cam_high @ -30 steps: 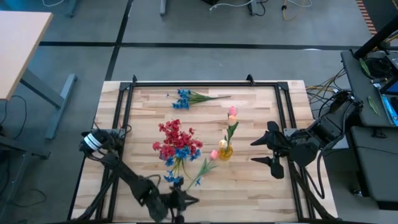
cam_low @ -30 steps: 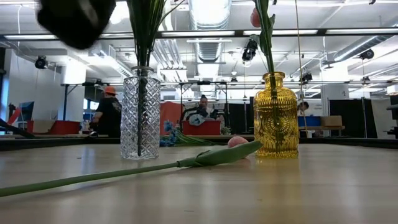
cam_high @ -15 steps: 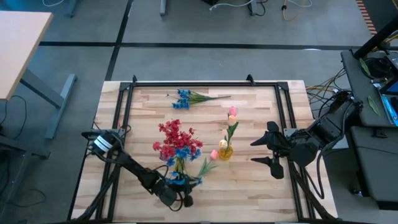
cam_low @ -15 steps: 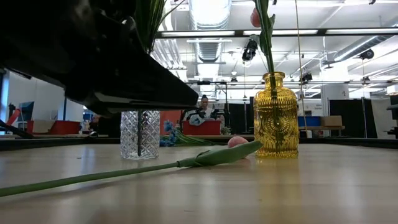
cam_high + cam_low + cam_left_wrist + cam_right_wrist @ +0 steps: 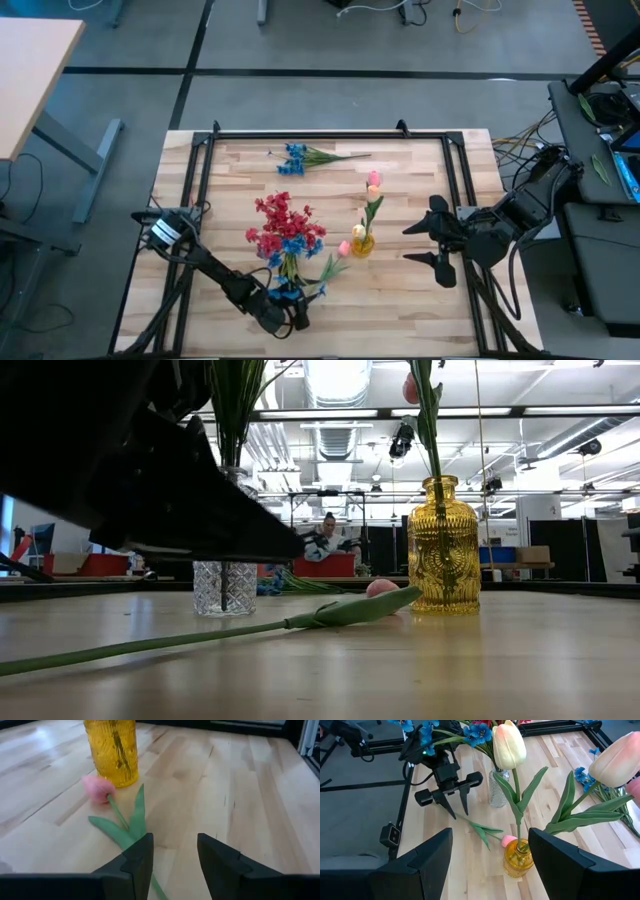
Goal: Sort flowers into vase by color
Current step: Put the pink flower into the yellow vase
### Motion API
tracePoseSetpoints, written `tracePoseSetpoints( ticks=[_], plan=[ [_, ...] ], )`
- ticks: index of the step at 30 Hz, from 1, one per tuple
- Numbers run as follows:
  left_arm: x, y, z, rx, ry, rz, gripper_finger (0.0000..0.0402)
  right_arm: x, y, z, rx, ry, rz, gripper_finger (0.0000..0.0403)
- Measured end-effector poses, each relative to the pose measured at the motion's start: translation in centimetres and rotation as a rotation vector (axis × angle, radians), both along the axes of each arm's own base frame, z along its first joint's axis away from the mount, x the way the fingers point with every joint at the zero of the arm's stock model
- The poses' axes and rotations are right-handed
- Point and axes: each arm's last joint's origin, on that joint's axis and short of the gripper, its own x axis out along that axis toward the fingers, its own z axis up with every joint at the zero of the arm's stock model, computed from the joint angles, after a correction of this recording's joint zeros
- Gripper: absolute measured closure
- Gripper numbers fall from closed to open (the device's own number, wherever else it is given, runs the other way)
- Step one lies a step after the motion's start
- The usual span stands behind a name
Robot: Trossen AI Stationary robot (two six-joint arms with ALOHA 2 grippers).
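Note:
A pink tulip (image 5: 98,787) lies flat on the table, its bud beside the yellow vase (image 5: 362,243) and its green stem (image 5: 150,645) running toward the near edge. My left gripper (image 5: 175,865) is low over the stem's near end, open, one finger on each side of the stem; whether a finger touches it I cannot tell. The clear vase (image 5: 225,585) holds red and blue sprays (image 5: 285,232). Tulips (image 5: 509,745) stand in the yellow vase. My right gripper (image 5: 408,244) hangs open, high at the right.
A blue spray (image 5: 300,157) lies on the table near the far edge. A black frame (image 5: 330,135) runs around the table. Bare wood lies right of the yellow vase. People show in the room far behind the table.
My left gripper has come down from above the near edge and moved a little toward the far side, to the lying tulip's stem end. It now fills the left of the low view. The tulip has stayed where it was.

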Motion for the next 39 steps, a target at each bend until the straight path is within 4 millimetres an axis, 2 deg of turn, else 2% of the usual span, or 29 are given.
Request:
tracePoseSetpoints(
  ticks=[7,13,18,25,30,39],
  plan=[
    [0.0,0.1,-0.3,-0.028,0.002,0.017,0.0262,0.0,0.0,0.0,0.000,0.001,0.000,0.0149],
    [0.1,-0.5,-1.6,-0.094,0.027,-0.008,0.0262,0.0,0.0,-0.1,-0.001,0.002,-0.001,0.0149],
    [0.4,-1.2,-1.8,-0.080,0.017,0.004,0.0262,0.0,0.0,-0.1,0.003,0.004,-0.004,0.0149],
    [1.3,-0.8,-2.9,-0.037,0.026,0.057,0.0262,0.0,0.0,-0.1,0.006,0.000,-0.004,0.0149],
    [1.5,-0.8,-3.0,-0.030,0.033,0.066,0.0262,0.0,0.0,-0.1,0.008,-0.002,-0.004,0.0149],
    [1.1,-1.4,-1.9,-0.042,0.023,0.047,0.0273,0.0,0.0,-0.1,0.009,-0.002,-0.004,0.0149]
  ],
)
